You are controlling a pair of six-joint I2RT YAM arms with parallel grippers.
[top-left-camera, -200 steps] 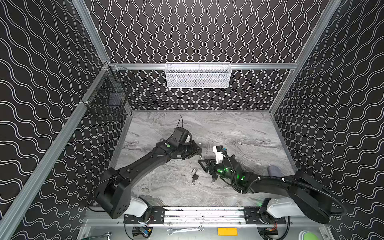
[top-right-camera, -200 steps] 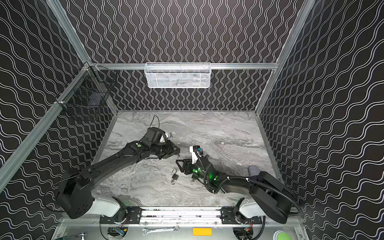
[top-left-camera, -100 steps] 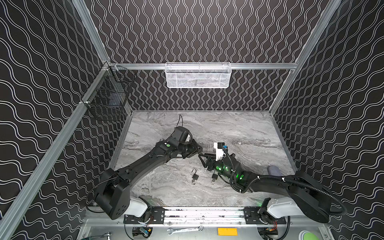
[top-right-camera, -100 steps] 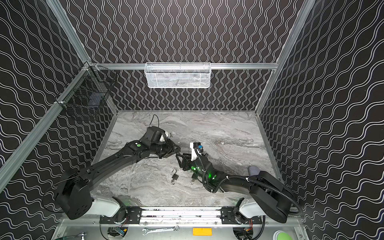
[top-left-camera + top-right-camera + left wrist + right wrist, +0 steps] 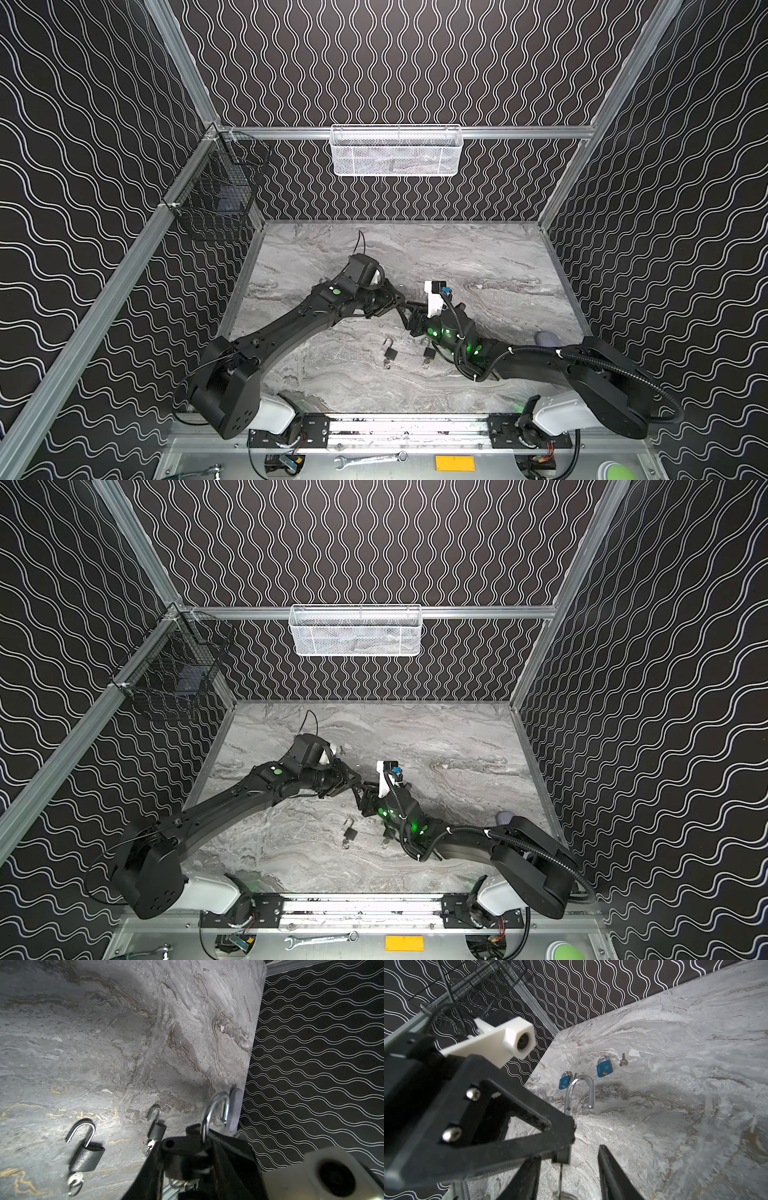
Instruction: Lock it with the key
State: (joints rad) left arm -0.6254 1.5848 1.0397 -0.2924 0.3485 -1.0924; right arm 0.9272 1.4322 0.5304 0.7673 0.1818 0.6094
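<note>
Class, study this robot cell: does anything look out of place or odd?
Yes: a wrench lies loose on the metal base in front of the table, outside the work area. On the table, nothing looks spilled or damaged.

The flat stone-look table is grey with swirly streaks. The tall walls are black with white wavy lines. A small metal padlock is blue. The hanging mesh basket is white.

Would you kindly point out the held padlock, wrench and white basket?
held padlock [image 5: 205, 1120], left wrist view, on its shackle.
wrench [image 5: 370, 459], in a top view, on its handle.
white basket [image 5: 395, 160], in a top view, front mesh.
</note>
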